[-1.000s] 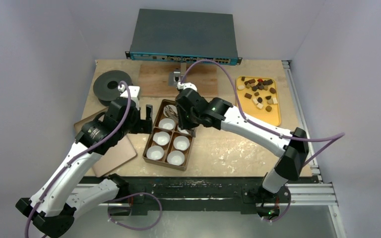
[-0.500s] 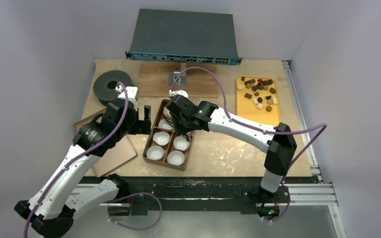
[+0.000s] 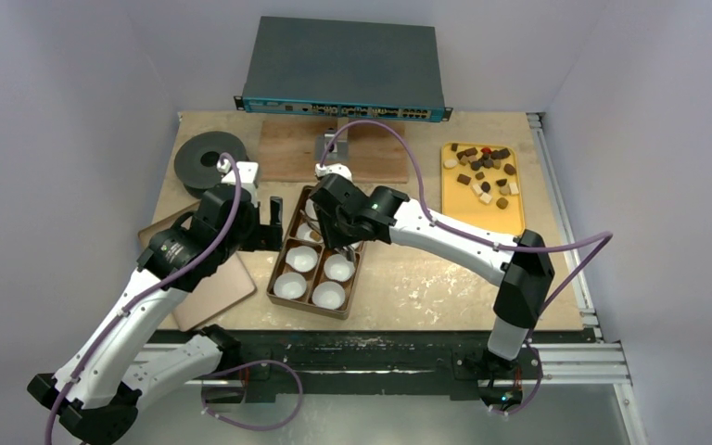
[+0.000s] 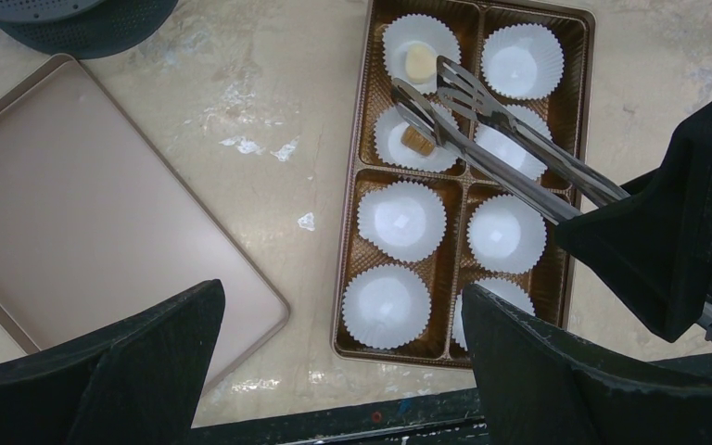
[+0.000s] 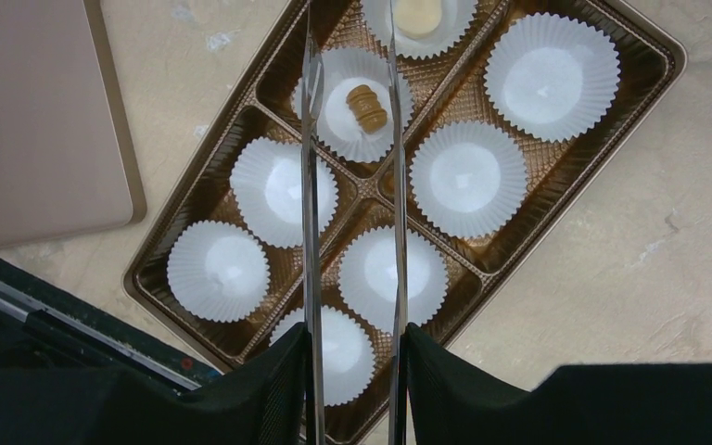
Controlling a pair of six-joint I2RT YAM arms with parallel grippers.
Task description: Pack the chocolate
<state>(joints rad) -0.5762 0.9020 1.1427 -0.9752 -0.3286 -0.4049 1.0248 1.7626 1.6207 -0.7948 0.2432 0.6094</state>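
The brown box (image 3: 283,243) holds white paper cups. In the right wrist view a tan chocolate (image 5: 366,108) lies in a cup in the second row and a cream piece (image 5: 417,14) in the far corner cup. Both show in the left wrist view, the tan piece (image 4: 414,139) and the cream piece (image 4: 419,62). My right gripper (image 3: 338,227) (image 5: 352,338) holds metal tongs (image 5: 311,139); their arms stand apart over the tan piece, holding nothing. My left gripper (image 3: 276,218) (image 4: 338,297) is open and empty above the box's near left side. More chocolate (image 3: 482,171) lies on the yellow tray (image 3: 510,218).
A tan flat lid (image 3: 213,287) lies left of the box. A dark tape roll (image 3: 209,159) sits at the back left, with a wooden board (image 3: 287,148) and a grey network switch (image 3: 343,65) at the back. The table's near edge has a black rail (image 3: 380,348).
My right arm has lowered the tongs slightly over the far left cups of the box. My left arm has hardly moved.
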